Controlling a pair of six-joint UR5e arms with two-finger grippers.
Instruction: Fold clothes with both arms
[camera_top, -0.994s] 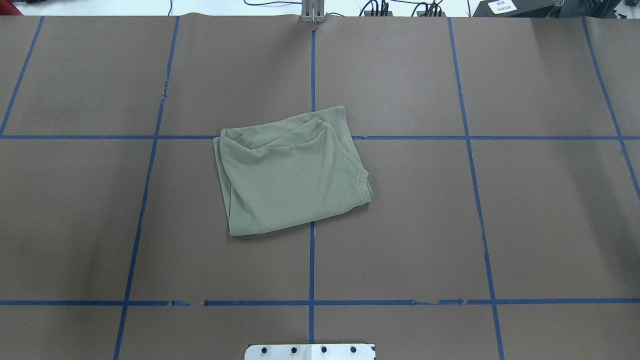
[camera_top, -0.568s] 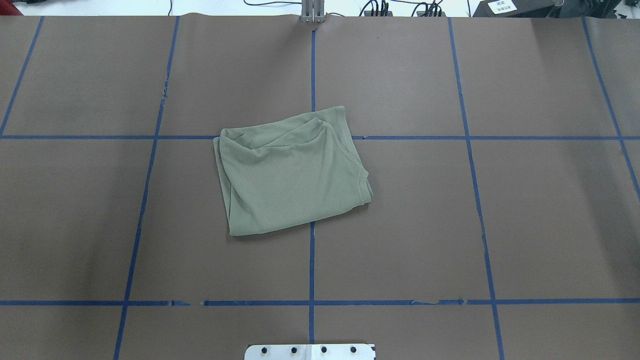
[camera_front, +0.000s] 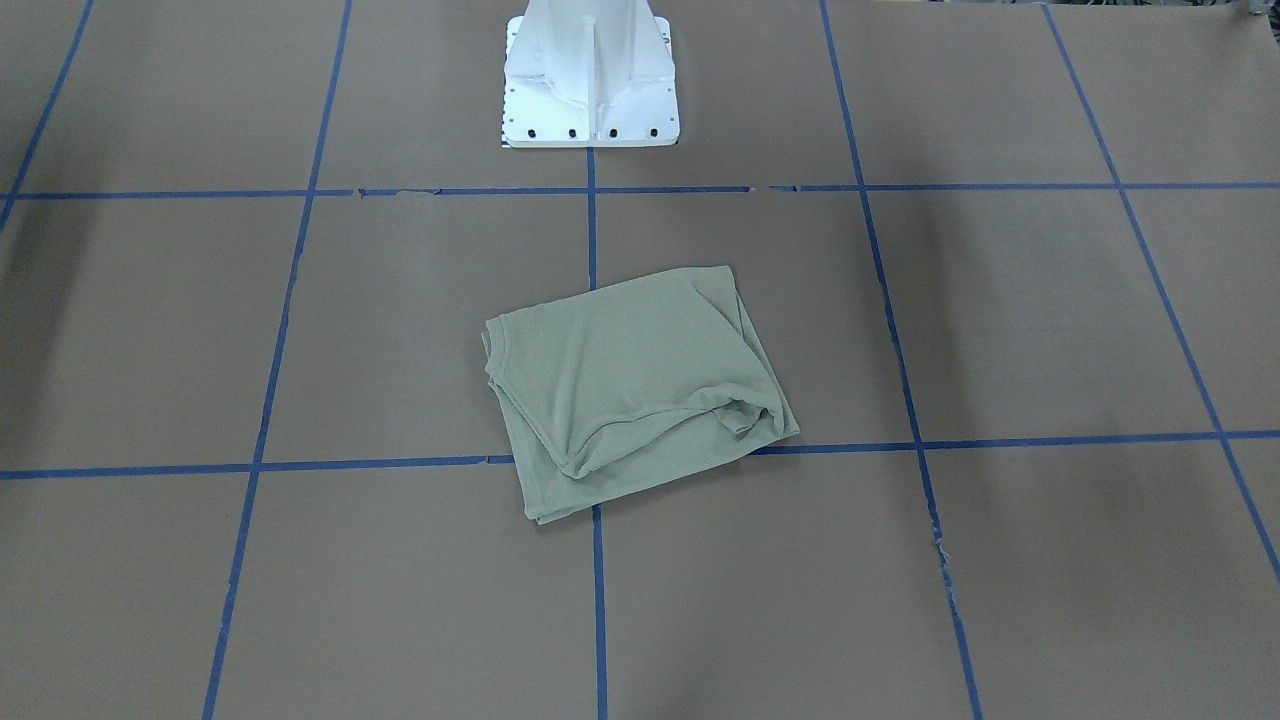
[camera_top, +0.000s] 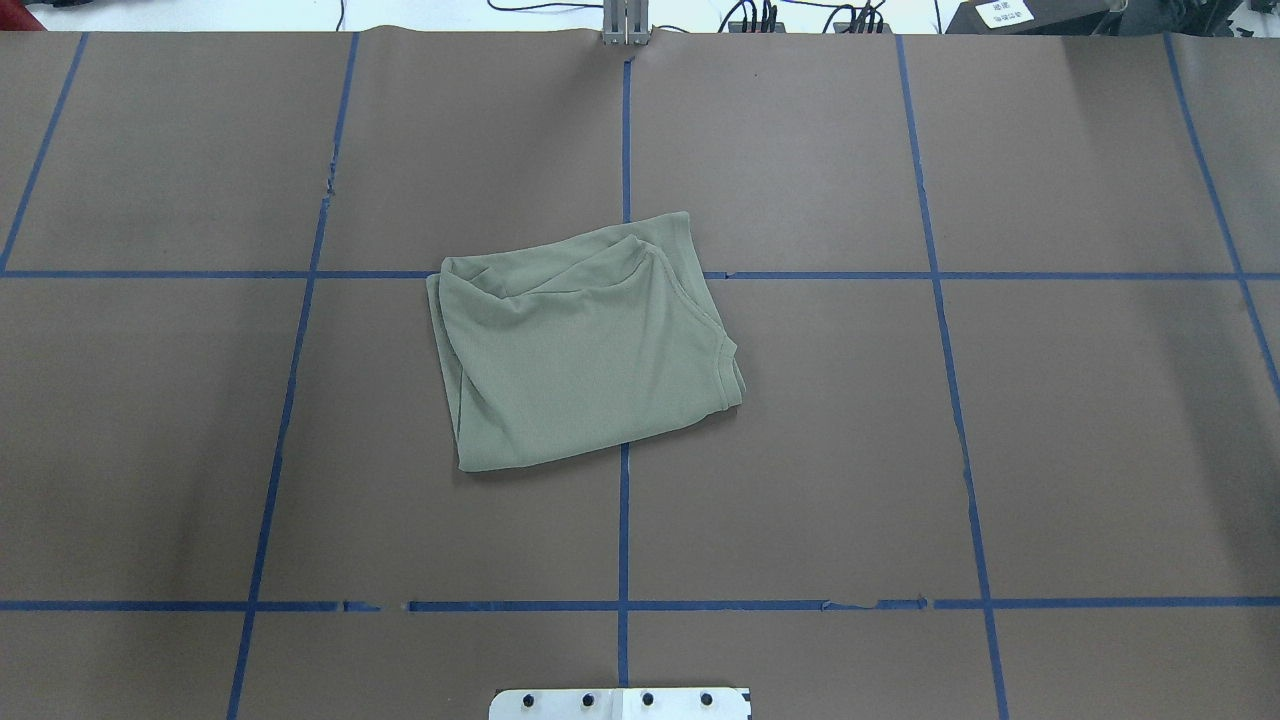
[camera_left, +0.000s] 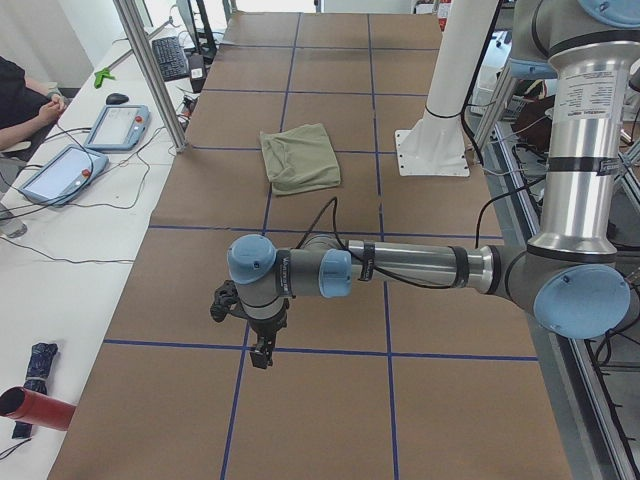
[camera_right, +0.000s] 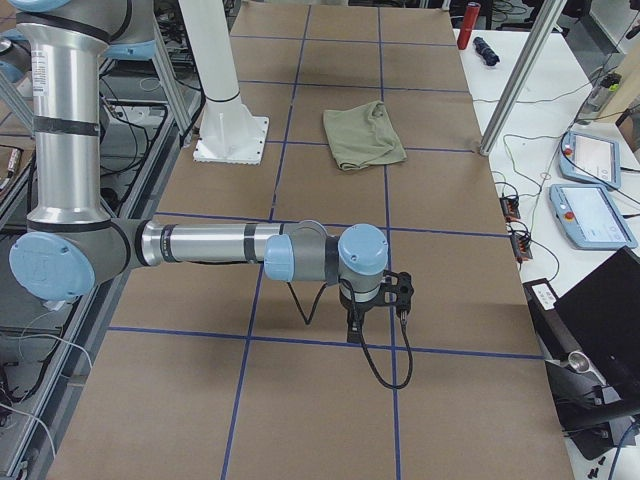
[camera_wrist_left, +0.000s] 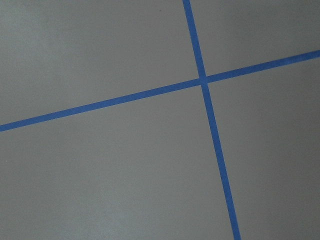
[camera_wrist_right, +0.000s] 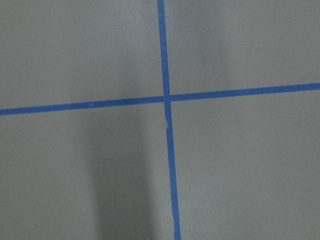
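As arms (camera_left: 410, 266) (camera_right: 200, 243) (two) hover, one shirt (camera_top: 585, 350) lies.

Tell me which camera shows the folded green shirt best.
Overhead exterior: the shirt lies mid-frame, large and unobstructed. Front-facing shows it nearly as well; both side views show it small and far; the wrist cameras show only taped table.

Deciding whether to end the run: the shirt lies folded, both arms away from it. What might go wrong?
The shirt puffs up at its far edge, layers misaligned; the fold might slump open. The left gripper and right gripper hang well above the table; a move too far down might scrape it.
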